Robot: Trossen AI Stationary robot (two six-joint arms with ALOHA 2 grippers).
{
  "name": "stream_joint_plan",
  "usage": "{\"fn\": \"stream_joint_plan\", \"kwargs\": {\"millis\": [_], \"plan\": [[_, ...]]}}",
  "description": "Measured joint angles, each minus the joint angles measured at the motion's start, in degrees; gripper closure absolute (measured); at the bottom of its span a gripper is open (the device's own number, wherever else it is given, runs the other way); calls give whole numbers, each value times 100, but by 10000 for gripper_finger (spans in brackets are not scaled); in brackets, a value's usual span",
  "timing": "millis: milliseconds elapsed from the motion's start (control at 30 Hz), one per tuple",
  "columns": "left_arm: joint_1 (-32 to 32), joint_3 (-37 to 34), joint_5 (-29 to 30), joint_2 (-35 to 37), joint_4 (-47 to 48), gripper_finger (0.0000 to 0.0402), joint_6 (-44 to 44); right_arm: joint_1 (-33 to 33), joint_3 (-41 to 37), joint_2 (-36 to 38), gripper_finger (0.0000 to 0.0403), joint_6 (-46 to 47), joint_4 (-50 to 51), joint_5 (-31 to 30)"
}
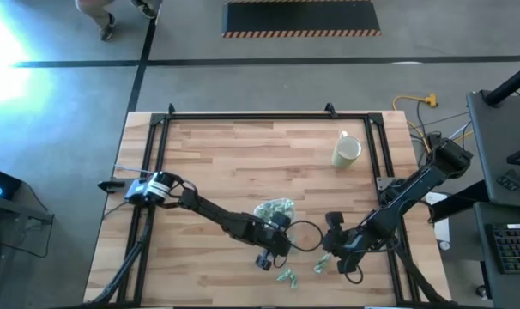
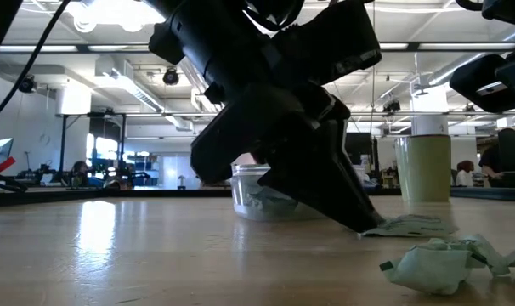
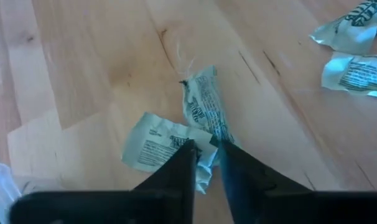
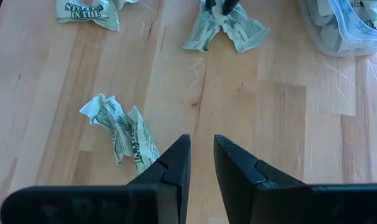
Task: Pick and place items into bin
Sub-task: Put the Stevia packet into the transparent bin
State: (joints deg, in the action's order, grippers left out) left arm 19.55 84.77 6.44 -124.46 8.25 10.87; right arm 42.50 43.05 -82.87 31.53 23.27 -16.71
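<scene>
Pale butcher-block wood made up the bench [image 1: 208, 163], and from my remote seat most of the detail on it was hard to read. In the high view the left tool [image 1: 264, 260] sat low near the front edge, its tip lost against its own dark body, so I leaned on the left wrist view: there the left tool's fingers [image 3: 187, 163] were nipped together on the middle of a crumpled pale-green wrapper [image 3: 195, 134], which lay on the wood with its far end twisted; its near edge was hidden under the fingers. One more item was cut off by that picture's border. The right tool [image 1: 335, 246] hovered just beside the left one, and in its own view its fingers [image 4: 176, 163] stood a narrow gap apart with only bare wood between them, gripping nothing; a crinkled item [image 4: 121, 129] lay near them, apart from the tips. The bin [image 1: 275, 209] sat just behind the left tool, well apart from the cream mug [image 1: 347, 151] toward the far right. From above, its contents were a greenish blur; the right wrist view caught only a corner of the bin [image 4: 344, 28], with whitish pieces inside. In the low view the dark arm covered most of the bin [image 2: 251, 194], and I could not count what it held.
</scene>
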Motion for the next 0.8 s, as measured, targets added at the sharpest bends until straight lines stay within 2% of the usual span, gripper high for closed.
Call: {"fn": "stream_joint_plan", "kwargs": {"millis": [167, 467, 700, 800], "plan": [[-3, 22, -5, 0, 92, 396, 42, 0, 0, 0, 339, 1, -3, 0], [96, 28, -18, 105, 238, 400, 44, 2, -26, -2, 344, 2, -10, 0], [322, -2, 4, 503, 587, 400, 44, 2, -69, -2, 346, 2, -65, 2], [450, -20, 23, 662, 1011, 400, 8, 2, -116, -2, 346, 2, -151, 3]]}}
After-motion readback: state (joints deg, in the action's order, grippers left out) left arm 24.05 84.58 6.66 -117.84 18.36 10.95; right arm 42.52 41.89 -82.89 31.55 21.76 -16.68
